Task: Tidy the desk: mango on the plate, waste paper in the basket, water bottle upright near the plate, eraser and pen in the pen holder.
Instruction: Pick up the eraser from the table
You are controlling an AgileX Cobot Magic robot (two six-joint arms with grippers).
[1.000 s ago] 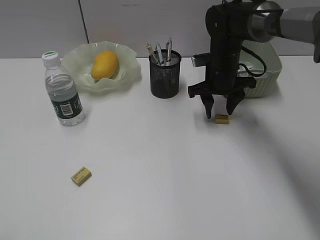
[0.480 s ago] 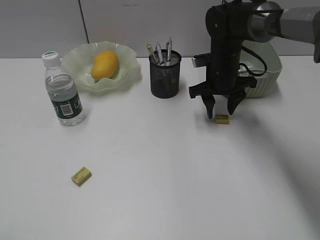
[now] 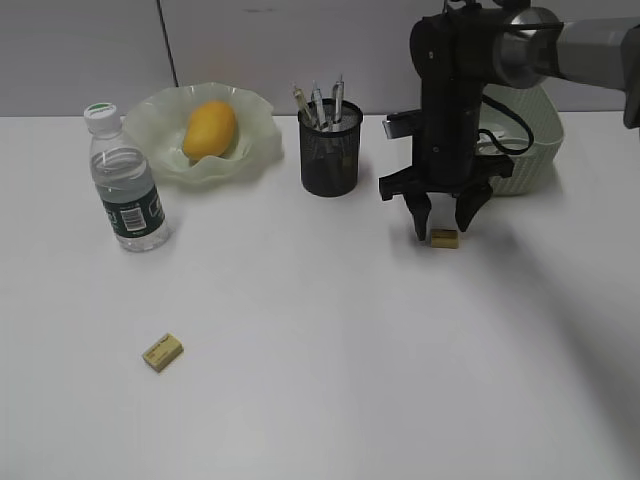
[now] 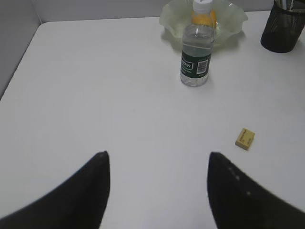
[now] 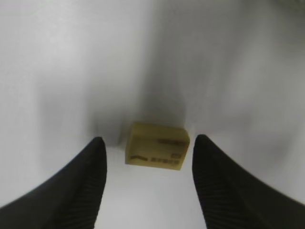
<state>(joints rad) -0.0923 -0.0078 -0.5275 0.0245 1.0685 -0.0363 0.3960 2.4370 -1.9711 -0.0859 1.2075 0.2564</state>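
Note:
The mango (image 3: 210, 129) lies in the ruffled green plate (image 3: 160, 115). The water bottle (image 3: 124, 180) stands upright left of the plate; it also shows in the left wrist view (image 4: 196, 52). The black mesh pen holder (image 3: 330, 152) holds three pens (image 3: 320, 104). One yellow eraser (image 3: 444, 238) lies on the desk right of the holder, seen close in the right wrist view (image 5: 156, 146). My right gripper (image 3: 440, 229) (image 5: 148, 162) is open, its fingertips just above that eraser. A second eraser (image 3: 162, 352) (image 4: 245, 138) lies front left. My left gripper (image 4: 157, 164) is open and empty. No waste paper shows.
The sage-green basket (image 3: 536, 140) stands at the back right behind my right arm. A grey wall runs along the desk's far edge. The desk's left edge shows in the left wrist view (image 4: 21, 62).
My right gripper is still just above the eraser on the right. Nothing has moved.

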